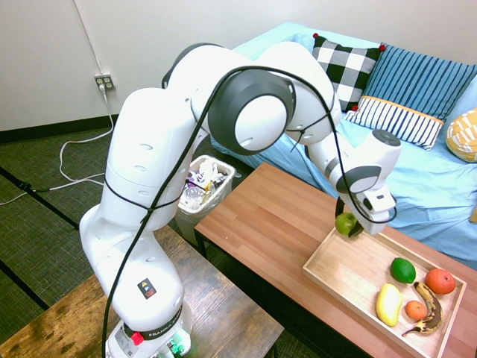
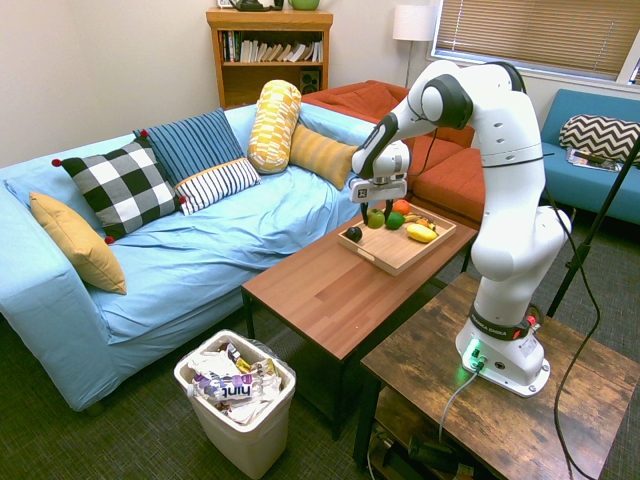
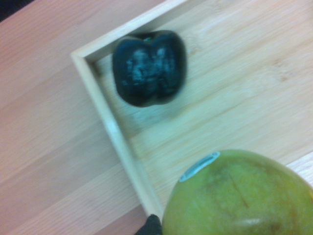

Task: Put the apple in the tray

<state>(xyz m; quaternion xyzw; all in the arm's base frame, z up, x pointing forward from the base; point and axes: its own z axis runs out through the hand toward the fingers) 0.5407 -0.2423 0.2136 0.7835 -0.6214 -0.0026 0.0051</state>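
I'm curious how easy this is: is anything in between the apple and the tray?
Nothing visible: the tool holds the apple above the tray. A dark pepper sits in its corner, off to one side.

Table [image 1: 258, 210]: wood-topped, low, rectangular; stood alongside the sofa. Directly on it lay one light-wood tray [image 1: 326, 277], shallow, low-rimmed, placed toward the end farther from the waste bin [image 2: 240, 400]; tray base sat flat.

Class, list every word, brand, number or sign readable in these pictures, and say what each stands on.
"FRANKA" (following letters unclear): band at the arm's base.
"hint": purple-and-white packaging in the bin, upside down.
Warning triangle, no readable words: arm's lower part.
Too small or blurred: fruit sticker, gripper-housing mark, book spines.
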